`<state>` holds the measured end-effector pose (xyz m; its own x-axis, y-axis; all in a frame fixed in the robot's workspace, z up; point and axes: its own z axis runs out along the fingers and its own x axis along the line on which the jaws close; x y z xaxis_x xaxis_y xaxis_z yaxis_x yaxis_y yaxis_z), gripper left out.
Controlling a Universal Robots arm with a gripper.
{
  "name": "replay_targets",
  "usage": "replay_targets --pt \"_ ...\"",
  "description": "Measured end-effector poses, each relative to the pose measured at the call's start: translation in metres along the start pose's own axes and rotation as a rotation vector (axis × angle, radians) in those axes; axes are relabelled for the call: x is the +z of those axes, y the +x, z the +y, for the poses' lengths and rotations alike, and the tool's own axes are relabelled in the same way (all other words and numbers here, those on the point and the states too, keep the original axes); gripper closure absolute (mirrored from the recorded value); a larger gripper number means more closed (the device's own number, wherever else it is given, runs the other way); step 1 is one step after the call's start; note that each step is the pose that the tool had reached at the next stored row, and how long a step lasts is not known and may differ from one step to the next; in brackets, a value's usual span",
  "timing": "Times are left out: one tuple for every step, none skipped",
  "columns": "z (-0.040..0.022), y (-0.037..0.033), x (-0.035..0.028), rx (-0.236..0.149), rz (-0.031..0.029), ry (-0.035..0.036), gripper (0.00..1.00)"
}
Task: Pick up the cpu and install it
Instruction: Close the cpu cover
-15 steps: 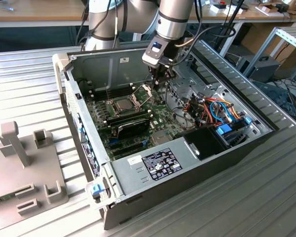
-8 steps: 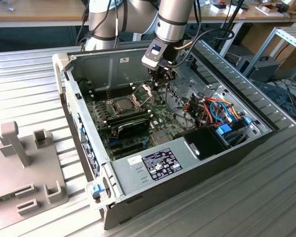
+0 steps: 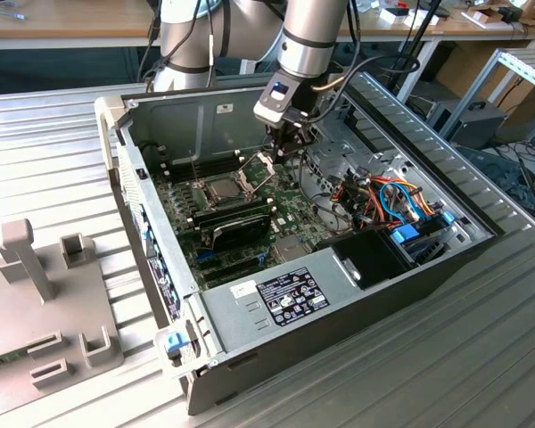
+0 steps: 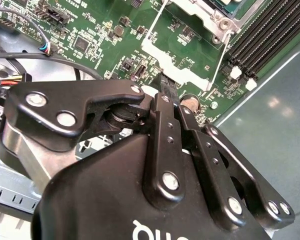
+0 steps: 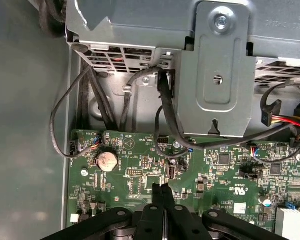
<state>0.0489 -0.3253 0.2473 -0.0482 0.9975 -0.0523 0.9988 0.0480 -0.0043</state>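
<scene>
In the exterior view the cpu (image 3: 225, 188) is a small silvery-grey square lying flat in the dark socket on the green motherboard (image 3: 290, 209). The socket's hinged metal frame (image 3: 259, 165) stands tilted open beside it. My gripper (image 3: 283, 147) hangs just above that frame, towards the exterior view's right of the cpu. Both wrist views show the black fingers pressed together, with nothing visible between them. In the second wrist view the gripper (image 4: 165, 83) has its tips close to the edge of the silver frame (image 4: 178, 66). The gripper (image 5: 163, 188) is over bare board in the first wrist view.
The open computer case (image 3: 144, 207) walls in the board. Black memory sticks (image 3: 238, 217) lie in front of the socket. A metal drive cage (image 5: 215, 75) with cables (image 3: 385, 198) is on the exterior view's right, and the power supply (image 3: 281, 299) is in front. A grey fixture (image 3: 45, 303) sits outside.
</scene>
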Motion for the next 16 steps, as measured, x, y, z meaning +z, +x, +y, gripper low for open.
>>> replay_targets --pt "-0.0011 0.0002 0.0001 0.0 -0.0001 0.0 0.89" --pt "-0.002 0.0004 0.0001 0.0 -0.0001 0.0 0.89" --pt "-0.0034 0.0006 0.0001 0.0 -0.0001 0.0 0.89" --pt "-0.0045 0.0008 0.0002 0.0 0.0 0.0 0.89" --pt "-0.0054 0.001 0.0002 0.0 -0.0001 0.0 0.89" --pt "-0.0067 0.0013 0.0002 0.0 0.0 0.0 0.89" --pt "-0.0078 0.0017 0.0002 0.0 -0.0001 0.0 0.89" --pt "-0.0094 0.0023 0.0002 0.0 -0.0002 0.0 0.89" --pt "-0.0106 0.0028 0.0002 0.0 -0.0003 0.0 0.89" --pt "-0.012 0.0034 0.0002 0.0 -0.0005 0.0 0.89" --pt "-0.0132 0.0038 0.0002 0.0 -0.0007 0.0 0.89" --pt "-0.0145 0.0044 0.0002 0.0 -0.0011 0.0 0.89" --pt "-0.0158 0.0049 0.0002 0.0 -0.0013 0.0 0.89" --pt "-0.0178 0.0056 0.0002 0.0 -0.002 0.0001 0.89" --pt "-0.019 0.0061 0.0001 0.0 -0.0024 0.0001 0.89" --pt "-0.0218 0.0073 0.0002 0.0 -0.0035 0.0002 0.89"
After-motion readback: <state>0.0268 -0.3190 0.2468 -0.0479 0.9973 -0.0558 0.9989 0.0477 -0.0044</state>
